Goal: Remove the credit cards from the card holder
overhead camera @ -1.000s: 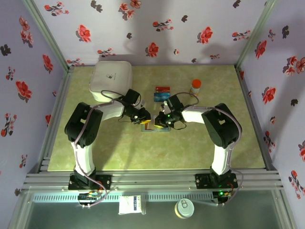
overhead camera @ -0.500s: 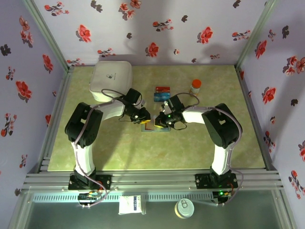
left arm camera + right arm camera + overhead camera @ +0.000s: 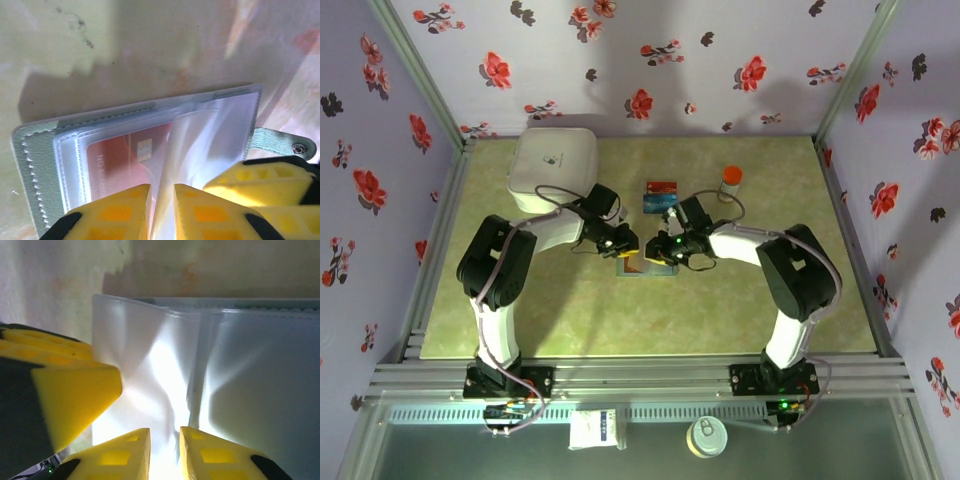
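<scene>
Red card (image 3: pixel 117 160) inside card holder (image 3: pixel 35 150) bears blurred print starting "NO".

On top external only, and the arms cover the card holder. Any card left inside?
Observer: Yes. Left wrist view has a red card with a chip, in a pocket of the open card holder.
Operator: Left gripper holding anything?
Observer: The left gripper has its fingers nearly together on a lifted clear sleeve.
Operator: And the right?
Observer: In the right wrist view, the right gripper stands with a narrow gap astride a fold of sleeve. I cannot tell whether it pinches it.
</scene>
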Robot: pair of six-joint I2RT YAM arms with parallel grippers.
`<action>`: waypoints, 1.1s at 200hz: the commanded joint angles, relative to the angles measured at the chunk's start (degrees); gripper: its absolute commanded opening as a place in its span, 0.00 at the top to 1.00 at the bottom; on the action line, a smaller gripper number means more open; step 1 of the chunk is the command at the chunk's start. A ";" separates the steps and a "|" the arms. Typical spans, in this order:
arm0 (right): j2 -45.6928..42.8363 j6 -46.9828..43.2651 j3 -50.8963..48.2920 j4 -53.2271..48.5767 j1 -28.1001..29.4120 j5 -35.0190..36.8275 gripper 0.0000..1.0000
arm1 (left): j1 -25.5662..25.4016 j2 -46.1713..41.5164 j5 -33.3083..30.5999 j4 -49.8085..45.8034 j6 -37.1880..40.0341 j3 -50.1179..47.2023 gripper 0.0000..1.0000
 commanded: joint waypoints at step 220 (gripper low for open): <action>-15.07 -3.86 -4.12 -14.78 -8.32 11.29 0.65 | -7.33 9.75 4.39 4.64 -2.86 8.71 0.59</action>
